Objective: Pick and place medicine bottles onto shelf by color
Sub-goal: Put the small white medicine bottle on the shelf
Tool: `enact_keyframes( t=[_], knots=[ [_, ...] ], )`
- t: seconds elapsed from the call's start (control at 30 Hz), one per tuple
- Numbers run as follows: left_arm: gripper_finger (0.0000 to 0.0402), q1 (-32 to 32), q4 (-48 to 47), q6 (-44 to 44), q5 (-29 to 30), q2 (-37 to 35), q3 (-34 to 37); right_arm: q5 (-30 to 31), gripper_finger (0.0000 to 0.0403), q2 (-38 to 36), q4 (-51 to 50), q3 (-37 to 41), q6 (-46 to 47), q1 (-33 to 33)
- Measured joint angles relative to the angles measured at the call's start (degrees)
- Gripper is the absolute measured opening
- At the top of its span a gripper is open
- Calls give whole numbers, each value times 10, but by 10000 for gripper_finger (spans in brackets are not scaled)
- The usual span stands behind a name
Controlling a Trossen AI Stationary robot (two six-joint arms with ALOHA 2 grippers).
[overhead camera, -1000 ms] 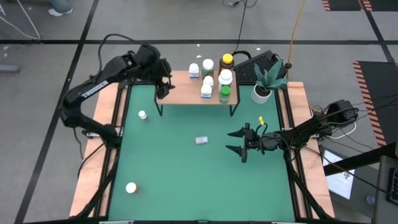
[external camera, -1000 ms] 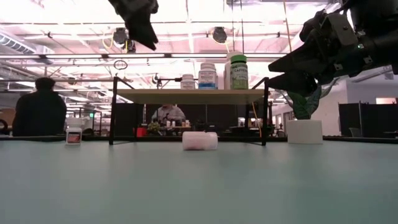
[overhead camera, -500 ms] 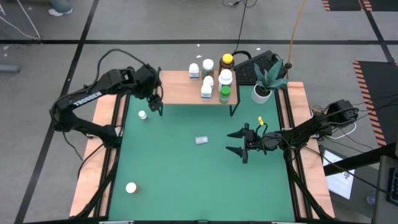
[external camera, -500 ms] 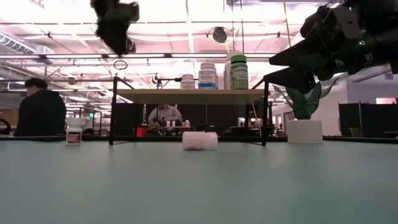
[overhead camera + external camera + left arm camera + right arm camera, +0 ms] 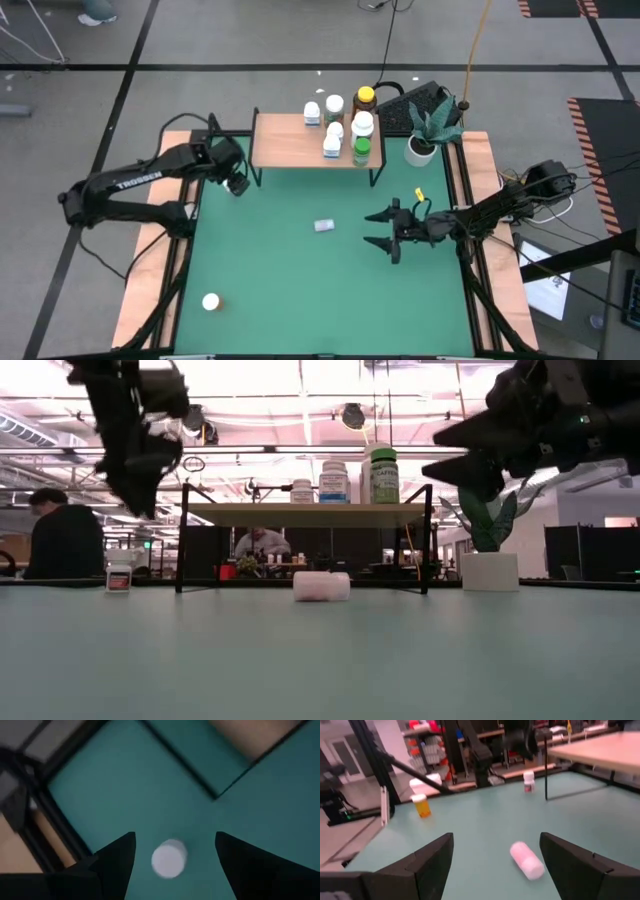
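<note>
Left hand [image 5: 238, 182] of mine hangs near the far-left corner of the green surface [image 5: 300, 290], fingers spread and holding nothing, straight above a small white-capped bottle [image 5: 169, 859] that stands upright on the green; in my left wrist view the cap sits between my two fingertips with bare green on every side of it. That bottle is just off the left legs of the shelf [image 5: 290, 145], and the left wooden rail runs close by on the other side, so the room there is narrow. My right hand [image 5: 385, 229] is up off the surface toward the right edge, fingers also wide apart and empty, pointing at the middle. Between it and the centre lies a pale bottle on its side [image 5: 324, 225], alone, with open green all around. Another white-capped bottle [image 5: 211, 301] stands near the near-left corner, well apart from everything. On the shelf board by the far edge, a cluster of bottles [image 5: 343, 122] crowds the right half; the left half of the board is bare wood. A potted plant [image 5: 424, 142] stands beside the shelf near the far-right corner
</note>
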State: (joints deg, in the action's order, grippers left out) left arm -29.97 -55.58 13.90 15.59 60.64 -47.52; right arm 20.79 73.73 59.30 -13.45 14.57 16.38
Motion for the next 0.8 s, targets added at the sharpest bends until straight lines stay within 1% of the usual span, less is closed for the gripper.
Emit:
enact_keyframes(
  t=[0.1, 0.2, 0.43, 0.6, 0.73, 0.8],
  knots=[
    [273, -22, 6, 14, 0, 10, 34, -2, 288, 0, 25, 0, -5, 0],
    [273, -41, 2, 39, -3, 13, 48, -14, 288, 0, 35, 0, -9, 0],
    [273, -57, 4, 43, -4, 13, 49, -14, 288, 0, 39, 0, -9, 0],
    [273, -57, 4, 48, -8, 13, 49, -16, 288, 0, 39, 0, -8, 0],
    [273, -57, 3, 68, -41, 13, 49, -16, 288, 0, 39, 0, -7, 0],
    [273, -56, 1, 76, -39, 13, 49, -16, 288, 0, 39, 0, -7, 0]
  ],
)
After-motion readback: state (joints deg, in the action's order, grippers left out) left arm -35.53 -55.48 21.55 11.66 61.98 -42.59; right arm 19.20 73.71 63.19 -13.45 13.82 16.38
